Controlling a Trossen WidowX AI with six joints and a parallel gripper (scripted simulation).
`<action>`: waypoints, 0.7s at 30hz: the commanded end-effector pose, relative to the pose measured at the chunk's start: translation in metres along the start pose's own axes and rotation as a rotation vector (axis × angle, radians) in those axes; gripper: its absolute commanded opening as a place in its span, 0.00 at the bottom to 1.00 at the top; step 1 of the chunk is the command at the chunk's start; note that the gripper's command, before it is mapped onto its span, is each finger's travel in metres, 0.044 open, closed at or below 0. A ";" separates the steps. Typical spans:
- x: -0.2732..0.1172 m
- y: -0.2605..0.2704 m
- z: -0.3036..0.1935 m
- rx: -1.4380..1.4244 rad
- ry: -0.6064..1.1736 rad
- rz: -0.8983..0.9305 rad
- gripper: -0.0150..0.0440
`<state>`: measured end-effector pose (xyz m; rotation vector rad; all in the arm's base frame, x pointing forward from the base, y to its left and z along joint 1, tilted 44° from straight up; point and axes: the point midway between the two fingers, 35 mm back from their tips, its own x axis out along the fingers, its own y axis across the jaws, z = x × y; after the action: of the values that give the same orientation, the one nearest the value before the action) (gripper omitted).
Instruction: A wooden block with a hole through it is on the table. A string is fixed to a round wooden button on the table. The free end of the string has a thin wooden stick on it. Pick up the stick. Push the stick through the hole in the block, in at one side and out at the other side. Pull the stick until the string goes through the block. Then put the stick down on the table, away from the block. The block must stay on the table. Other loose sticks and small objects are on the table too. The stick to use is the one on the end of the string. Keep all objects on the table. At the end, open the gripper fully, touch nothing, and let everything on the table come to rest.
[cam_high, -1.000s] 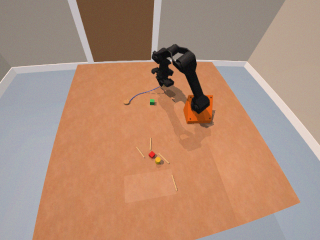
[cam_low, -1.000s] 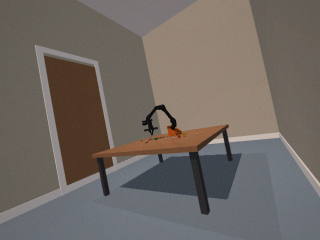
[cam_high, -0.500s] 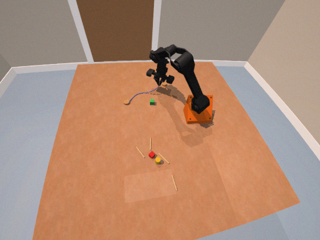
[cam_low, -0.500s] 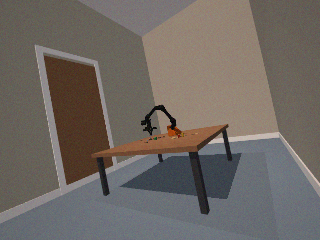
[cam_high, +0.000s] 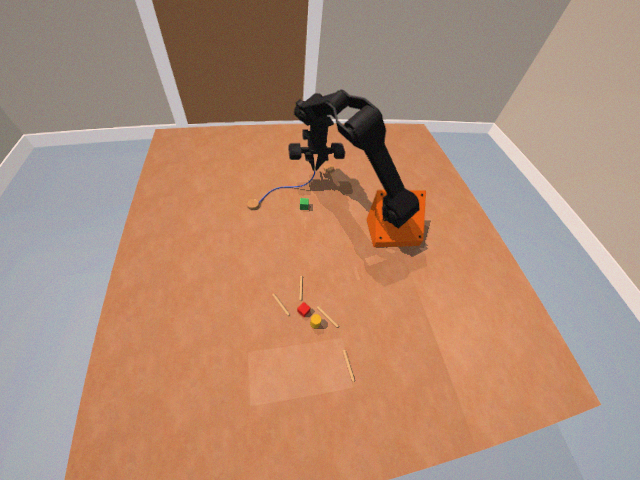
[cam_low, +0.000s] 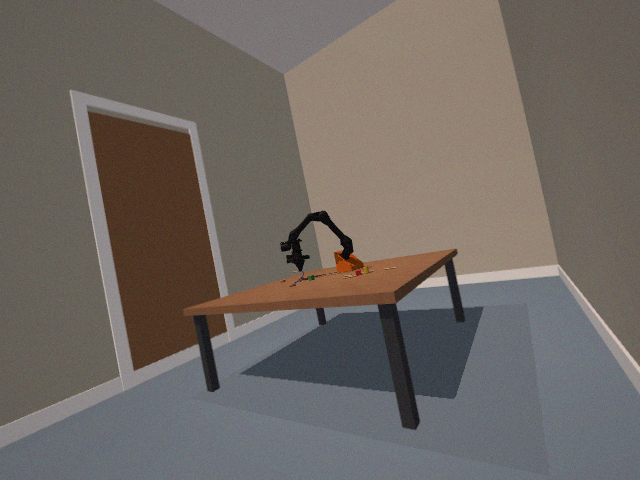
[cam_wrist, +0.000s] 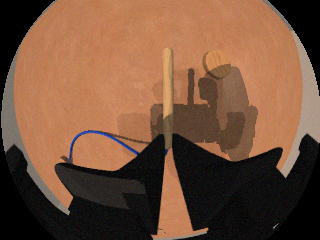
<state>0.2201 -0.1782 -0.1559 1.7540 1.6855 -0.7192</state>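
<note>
My gripper (cam_high: 316, 167) (cam_low: 301, 269) (cam_wrist: 167, 139) is shut on the string's stick (cam_wrist: 168, 80), near its string end, above the table. The stick's other end points away from the fingers. The blue string (cam_high: 281, 187) (cam_wrist: 92, 132) runs in a curve from the fingertips to the round wooden button (cam_high: 252, 204), left of the gripper. A round-topped wooden piece (cam_wrist: 216, 63), apparently the block, stands on the table right of the stick's far end in the wrist view. No hole shows in it. A shaded tan piece (cam_high: 329, 170) beside the fingertips may be the same one.
A green cube (cam_high: 304, 204) (cam_low: 311, 277) lies between the button and the orange arm base (cam_high: 403, 235). A red cube (cam_high: 303, 309), a yellow cylinder (cam_high: 315, 321) and several loose sticks, one at the front (cam_high: 348, 365), lie farther forward on the table (cam_high: 170, 310).
</note>
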 end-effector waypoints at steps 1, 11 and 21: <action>0.000 0.005 0.002 -0.151 0.001 0.001 0.25; 0.000 0.014 0.005 -0.514 0.001 0.002 0.25; 0.000 0.023 0.007 -0.876 0.000 0.002 0.25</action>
<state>0.2391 -0.1834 -0.1587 1.2029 1.6504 -0.0384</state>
